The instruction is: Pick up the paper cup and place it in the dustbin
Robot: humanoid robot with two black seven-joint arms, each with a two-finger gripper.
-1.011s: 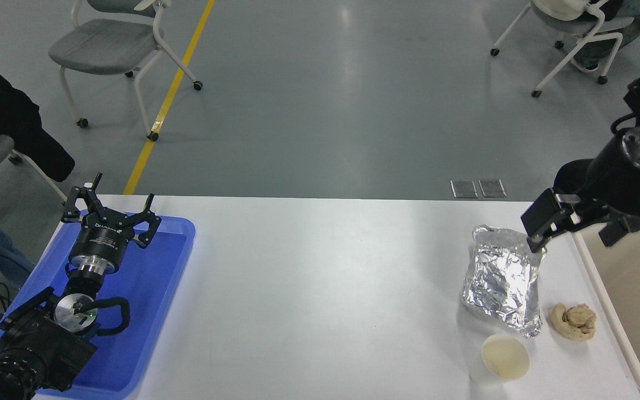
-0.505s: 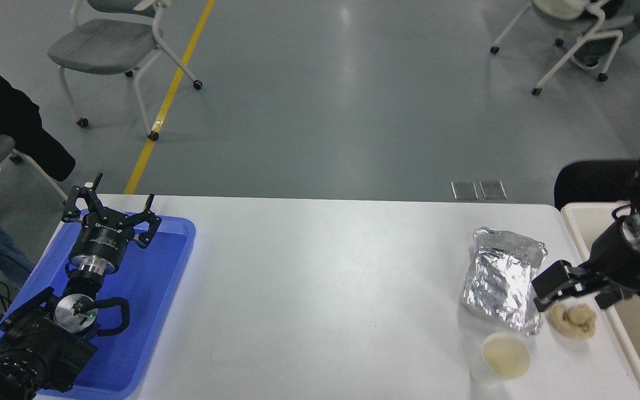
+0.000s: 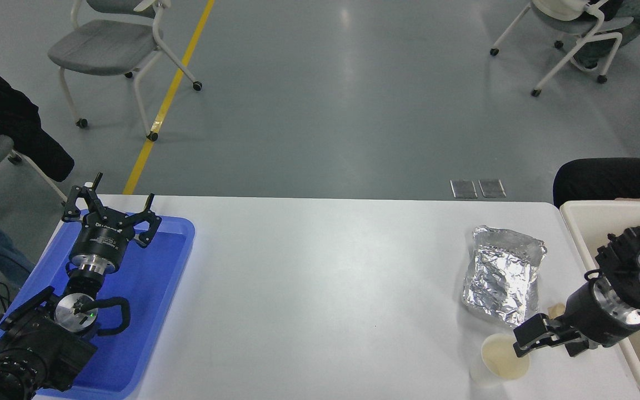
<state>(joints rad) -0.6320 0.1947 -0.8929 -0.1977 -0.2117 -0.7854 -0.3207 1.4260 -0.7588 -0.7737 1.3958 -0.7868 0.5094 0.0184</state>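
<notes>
The paper cup (image 3: 500, 362) stands upright near the bottom right of the frame, at the near edge of the bench (image 3: 320, 289), its cream inside open to the camera. The right pincer (image 3: 536, 337) sits at the cup's right rim, one dark finger lying over the rim; whether it is touching the cup or just above it is not clear, and it is spread wide. Nothing is lifted yet, so in my judgement the grasp is not made.

Just above the cup lies the crumpled foil packet (image 3: 502, 276), and a tan lump (image 3: 556, 308) peeks out behind the arm, mostly hidden. The dustbin (image 3: 578, 233) fills the right edge of the frame, beyond the arm.

The risks look plain. A thin, light cup could tip or slide toward the bench edge if a finger pushes the rim sideways before closing. A hard squeeze could crush the wall and let it slip. The arm could also nudge the foil or the lump on the way up.

The left pincer (image 3: 110, 215) is parked at the lower left over the blue tray (image 3: 175, 266), fingers spread and holding nothing.
</notes>
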